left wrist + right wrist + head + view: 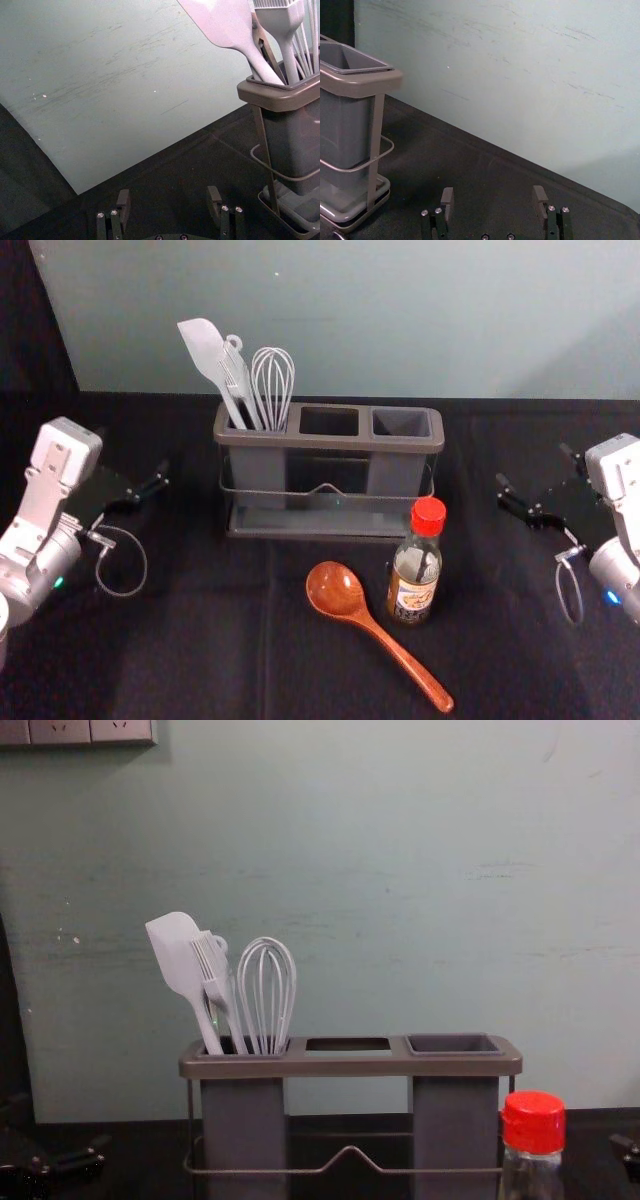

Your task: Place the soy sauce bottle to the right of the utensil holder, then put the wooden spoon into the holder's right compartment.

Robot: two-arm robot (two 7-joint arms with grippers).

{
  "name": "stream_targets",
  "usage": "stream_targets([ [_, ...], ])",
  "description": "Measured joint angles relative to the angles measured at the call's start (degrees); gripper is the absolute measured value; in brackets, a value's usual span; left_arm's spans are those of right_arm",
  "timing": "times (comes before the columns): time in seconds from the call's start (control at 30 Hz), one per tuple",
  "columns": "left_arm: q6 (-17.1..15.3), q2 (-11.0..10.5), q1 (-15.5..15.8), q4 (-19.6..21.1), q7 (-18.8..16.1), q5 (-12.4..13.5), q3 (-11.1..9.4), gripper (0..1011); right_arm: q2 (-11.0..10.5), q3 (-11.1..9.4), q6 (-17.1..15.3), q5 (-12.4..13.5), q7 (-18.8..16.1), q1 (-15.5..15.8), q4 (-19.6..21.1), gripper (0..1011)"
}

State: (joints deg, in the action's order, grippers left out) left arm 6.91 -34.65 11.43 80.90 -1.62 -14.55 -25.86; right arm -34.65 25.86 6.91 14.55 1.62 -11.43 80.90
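In the head view neither step looks done. The bottle [413, 575] stands upright at half past four from the holder [330, 443], in front of its right end, not beside it; it is clear, with dark sauce inside, a ribbed red cap [428, 516] and a printed label [411, 597]. The spoon [375, 629] lies on the black cloth [200, 640], its round bowl at eight o'clock from the bottle and its slim handle running towards half past four; it is glossy red-brown wood. The right compartment [401, 423] has nothing in it, so both placings are left to me

In the left wrist view my left gripper [169, 195] is spread wide and holds nothing, at nine o'clock from the holder. The pale spatula [226, 25] has a smooth, flat blade

In the right wrist view my right gripper [493, 192] is also parted and holds nothing, at three o'clock from the holder. I judge it the handier one for the bottle. The holder shows matte plastic, rounded corners and a thin wire rail [352, 169]

In the chest view the rail bends to a peak at the middle, and the looped whisk [266, 995] stands in the left compartment [243, 1120]
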Motion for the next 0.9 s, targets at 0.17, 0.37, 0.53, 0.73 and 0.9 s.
stream_targets([
  [0.17, 0.0, 0.0, 0.0, 0.0, 0.0, 0.0, 0.0, 1005, 0.0, 0.0, 0.0, 0.0, 0.0, 0.0, 0.0, 1002],
  [0.37, 0.0, 0.0, 0.0, 0.0, 0.0, 0.0, 0.0, 1005, 0.0, 0.0, 0.0, 0.0, 0.0, 0.0, 0.0, 1002],
  [0.53, 0.0, 0.0, 0.0, 0.0, 0.0, 0.0, 0.0, 1005, -0.24, -0.38, 0.09, 0.04, -0.36, 0.36, 0.66, 1003],
  [0.73, 0.0, 0.0, 0.0, 0.0, 0.0, 0.0, 0.0, 1005, -3.77, -3.37, 0.16, 1.19, -2.25, 4.79, 8.31, 1003],
  [0.9, 0.0, 0.0, 0.0, 0.0, 0.0, 0.0, 0.0, 1005, -6.97, -6.61, 1.17, 3.59, -3.82, 9.5, 14.24, 1002],
])
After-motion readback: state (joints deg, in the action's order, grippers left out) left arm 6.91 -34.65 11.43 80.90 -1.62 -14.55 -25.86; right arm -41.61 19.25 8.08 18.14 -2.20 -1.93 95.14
